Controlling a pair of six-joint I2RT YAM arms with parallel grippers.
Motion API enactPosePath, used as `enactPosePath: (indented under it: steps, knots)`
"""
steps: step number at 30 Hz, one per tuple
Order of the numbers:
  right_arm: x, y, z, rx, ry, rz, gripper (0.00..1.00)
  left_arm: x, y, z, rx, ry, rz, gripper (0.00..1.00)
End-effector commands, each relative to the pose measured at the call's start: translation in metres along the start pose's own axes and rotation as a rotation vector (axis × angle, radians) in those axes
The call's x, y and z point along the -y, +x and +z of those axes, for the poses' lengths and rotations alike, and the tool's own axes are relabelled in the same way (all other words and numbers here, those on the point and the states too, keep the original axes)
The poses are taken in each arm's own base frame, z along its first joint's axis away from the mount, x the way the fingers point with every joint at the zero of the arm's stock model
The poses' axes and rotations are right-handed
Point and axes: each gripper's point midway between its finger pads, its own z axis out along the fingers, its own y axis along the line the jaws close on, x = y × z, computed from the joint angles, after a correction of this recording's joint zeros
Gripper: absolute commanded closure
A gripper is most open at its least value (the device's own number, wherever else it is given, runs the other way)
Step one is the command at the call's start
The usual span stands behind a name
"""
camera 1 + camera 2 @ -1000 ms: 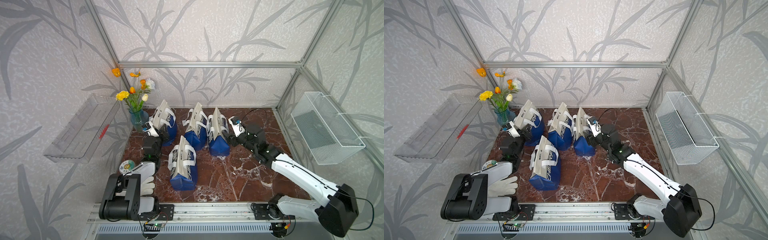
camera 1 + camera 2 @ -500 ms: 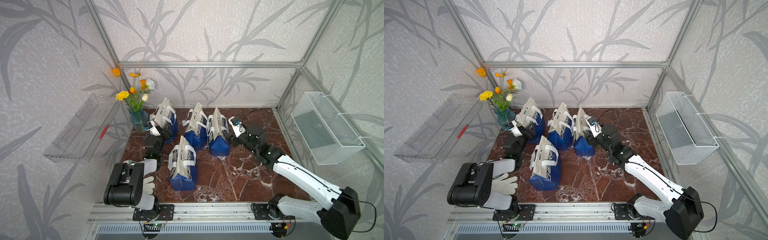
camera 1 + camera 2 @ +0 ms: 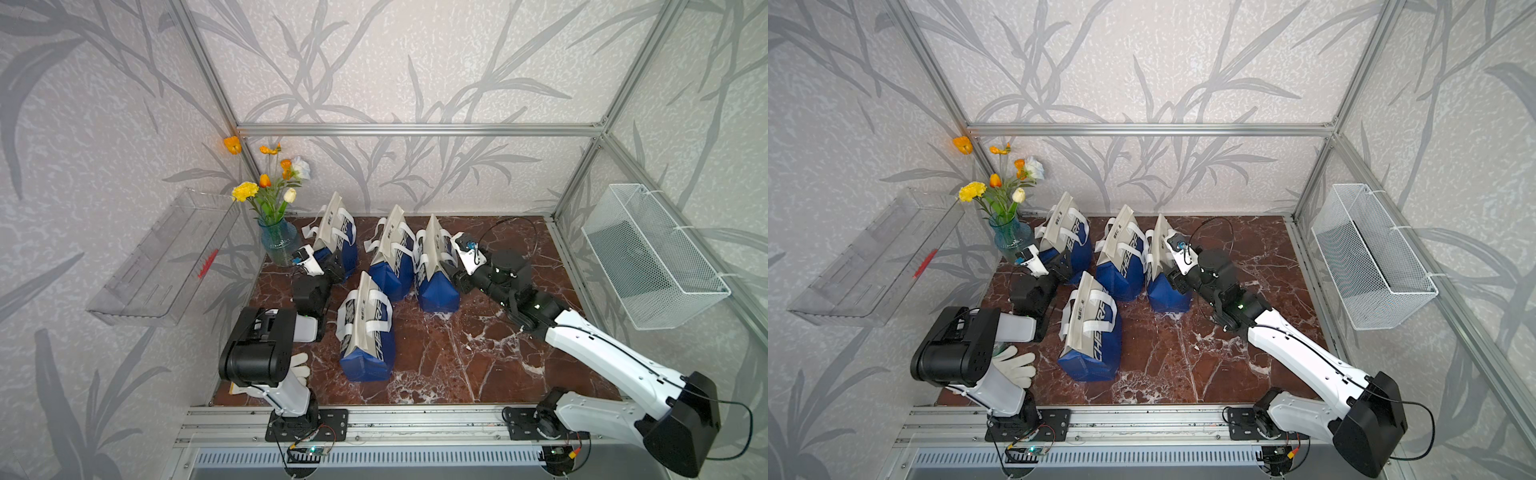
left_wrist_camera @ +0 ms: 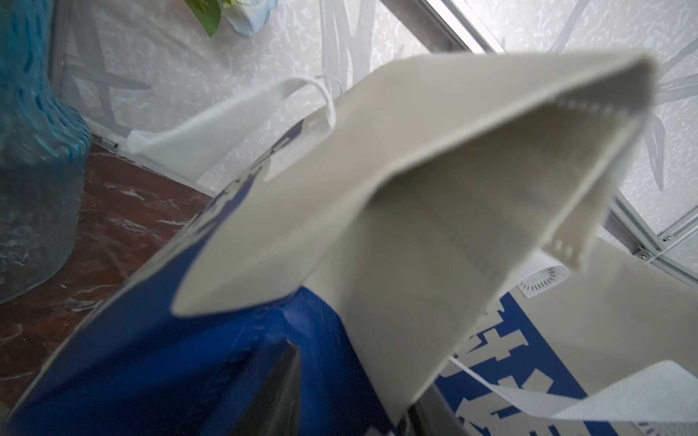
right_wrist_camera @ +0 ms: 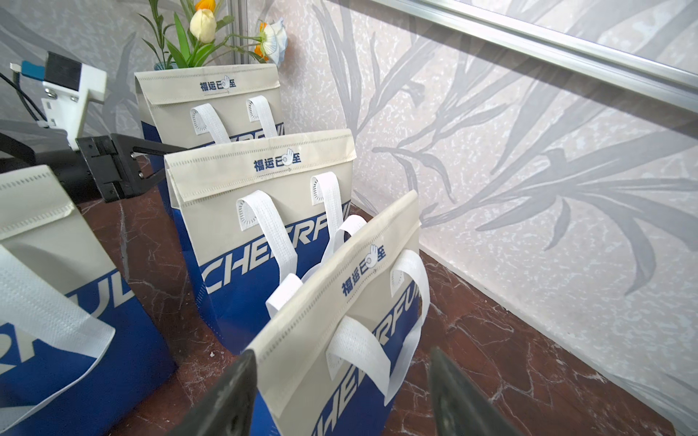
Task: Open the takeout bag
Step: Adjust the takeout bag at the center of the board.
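Carefully: the right hand, released and wide, straddles the top of the takeout bag at the right end of the back row on the surface. Pinch only its flap, clear of the handles. Whether the left hand grasps anything, I cannot tell.

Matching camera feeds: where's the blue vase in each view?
Top view: blue vase at the table's far left corner.
Top view: same corner, beside the leftmost bag.
Left wrist: close up, beside that bag.
Right wrist: mostly hidden behind that bag; its flowers show.
Shared landmark: the leftmost bag.
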Motion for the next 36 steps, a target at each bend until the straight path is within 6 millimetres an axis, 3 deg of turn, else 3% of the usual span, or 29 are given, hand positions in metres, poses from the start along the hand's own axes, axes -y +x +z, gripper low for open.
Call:
enactPosePath:
  steps: [1,5,14,20,27,35,36]
  knots:
    - [-0.003,-0.026,-0.001,0.050,0.006,-0.025,0.32,0.019,-0.016,0.007,0.050,0.088,0.015,0.75]
    - [-0.011,-0.039,0.002,0.068,-0.006,-0.064,0.33,0.024,-0.021,0.007,0.054,0.101,0.035,1.00]
    - [-0.038,-0.080,0.011,0.215,-0.085,-0.174,0.36,0.039,-0.039,-0.003,0.051,0.101,0.132,1.00]
    - [-0.062,-0.093,0.026,0.268,-0.136,-0.259,0.37,0.049,-0.046,-0.015,0.040,0.103,0.187,1.00]
    - [-0.080,-0.089,0.034,0.275,-0.159,-0.279,0.37,0.039,-0.028,-0.022,-0.025,0.068,0.224,1.00]
    - [-0.085,-0.076,0.029,0.253,-0.150,-0.303,0.36,0.025,0.000,-0.026,-0.095,0.048,0.205,1.00]
    - [-0.085,-0.074,0.028,0.250,-0.146,-0.303,0.36,0.024,0.001,-0.027,-0.098,0.045,0.201,0.87]
